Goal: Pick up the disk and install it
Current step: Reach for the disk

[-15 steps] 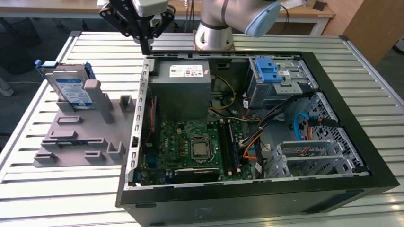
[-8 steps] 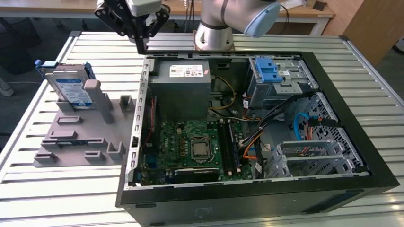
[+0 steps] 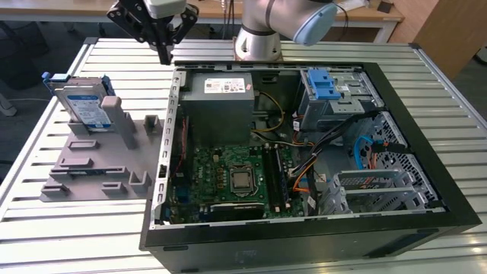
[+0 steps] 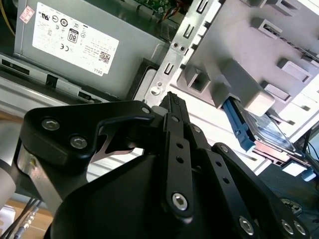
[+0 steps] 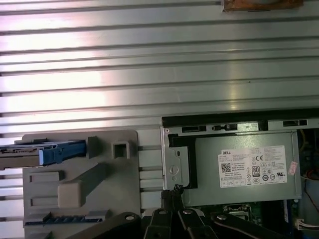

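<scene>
On the slatted metal bench [image 3: 76,228] stand one open computer case [image 3: 304,245] and one grey fixture [image 3: 99,165]. The case lies on its side; the fixture is just beside it, on the exterior view's left. One disk [image 3: 84,105] stands on edge in the fixture's far slot, with its blue rails visible.

One gripper [image 3: 165,57] hangs above the bench, near the case's rear corner and well apart from the disk. The fingers [image 4: 172,102] are closed tip to tip and grip nothing.

The bench surface is ribbed, bright metal. Behind it the exterior view shows the arm's base [image 3: 259,40], a wooden desk and a dark floor.

Inside the case, the exterior view shows one power supply [image 3: 220,108], one green motherboard [image 3: 236,171] and one blue drive latch [image 3: 323,85]. The first wrist view looks straight down on the fixture [image 5: 79,184], the disk's edge [image 5: 30,154] and the power supply label [image 5: 254,167]. The second wrist view shows the disk [image 4: 271,132] past the closed fingers.
</scene>
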Tool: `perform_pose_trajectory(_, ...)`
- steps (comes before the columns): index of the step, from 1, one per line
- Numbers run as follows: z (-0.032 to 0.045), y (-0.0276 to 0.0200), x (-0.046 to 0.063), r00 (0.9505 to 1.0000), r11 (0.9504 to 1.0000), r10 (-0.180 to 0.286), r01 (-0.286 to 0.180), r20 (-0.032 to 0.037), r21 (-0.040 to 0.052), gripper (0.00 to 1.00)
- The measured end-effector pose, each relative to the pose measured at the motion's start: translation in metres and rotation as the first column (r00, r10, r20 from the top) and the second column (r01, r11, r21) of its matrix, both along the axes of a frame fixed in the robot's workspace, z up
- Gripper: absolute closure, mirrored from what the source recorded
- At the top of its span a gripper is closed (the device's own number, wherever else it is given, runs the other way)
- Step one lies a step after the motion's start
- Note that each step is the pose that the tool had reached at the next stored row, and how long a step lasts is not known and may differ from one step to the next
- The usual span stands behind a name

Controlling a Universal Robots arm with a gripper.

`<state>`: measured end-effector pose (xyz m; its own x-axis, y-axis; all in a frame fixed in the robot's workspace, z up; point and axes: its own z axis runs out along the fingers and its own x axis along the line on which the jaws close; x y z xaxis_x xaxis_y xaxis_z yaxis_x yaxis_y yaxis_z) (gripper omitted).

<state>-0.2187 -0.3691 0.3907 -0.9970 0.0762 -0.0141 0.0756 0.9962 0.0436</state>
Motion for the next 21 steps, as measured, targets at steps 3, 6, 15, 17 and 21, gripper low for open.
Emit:
perform_pose_trajectory(3, -0.0001, 0.0011, -0.004, 1.0, 1.0, 0.0, 0.0, -0.0007, 0.0, 0.89)
perform_pose_trajectory(6, -0.0003, 0.0023, -0.007, 1.0, 1.0, 0.0, 0.0, -0.0013, 0.0, 0.89)
perform_pose_trajectory(15, -0.0008, 0.0057, -0.019, 1.0, 1.0, 0.0, 0.0, -0.0031, 0.0, 0.89)
perform_pose_trajectory(17, -0.0009, 0.0065, -0.021, 1.0, 1.0, 0.0, 0.0, -0.0034, -0.0001, 0.89)
perform_pose_trajectory(21, -0.0011, 0.008, -0.027, 1.0, 1.0, 0.0, 0.0, -0.004, 0.0, 0.89)
